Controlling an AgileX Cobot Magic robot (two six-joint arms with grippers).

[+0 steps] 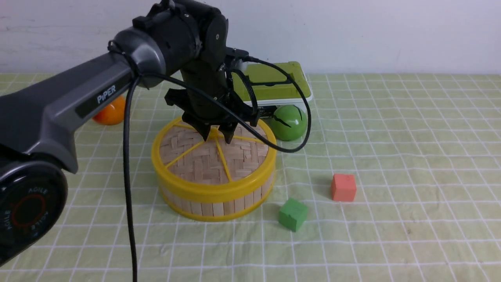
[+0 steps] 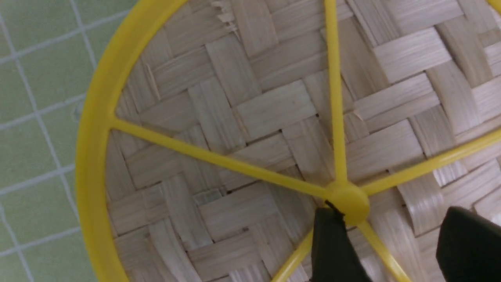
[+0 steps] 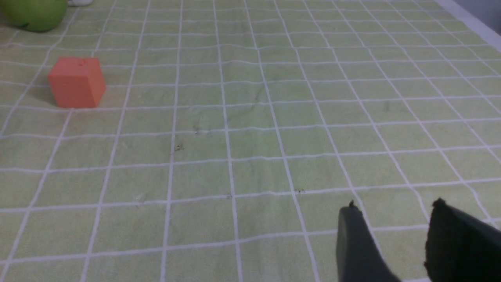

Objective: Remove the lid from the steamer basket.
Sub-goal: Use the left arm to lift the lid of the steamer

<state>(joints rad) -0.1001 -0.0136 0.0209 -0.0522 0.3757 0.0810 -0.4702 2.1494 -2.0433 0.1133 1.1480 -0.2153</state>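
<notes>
Left of centre on the surface point(image 1: 391, 137), the lid point(image 1: 203, 156) sits on the steamer basket point(image 1: 215, 205); my left arm point(image 1: 78, 98) hides its far rim. I read "PiPER" on that arm. Left fingers point(image 2: 332, 246) are spread, one touching the knob point(image 2: 346, 199). Right fingers point(image 3: 356, 246) hang spread above the surface. Green cube point(image 1: 292, 214) and red cube point(image 1: 343, 187) lie near the basket, on its right-edge side.
</notes>
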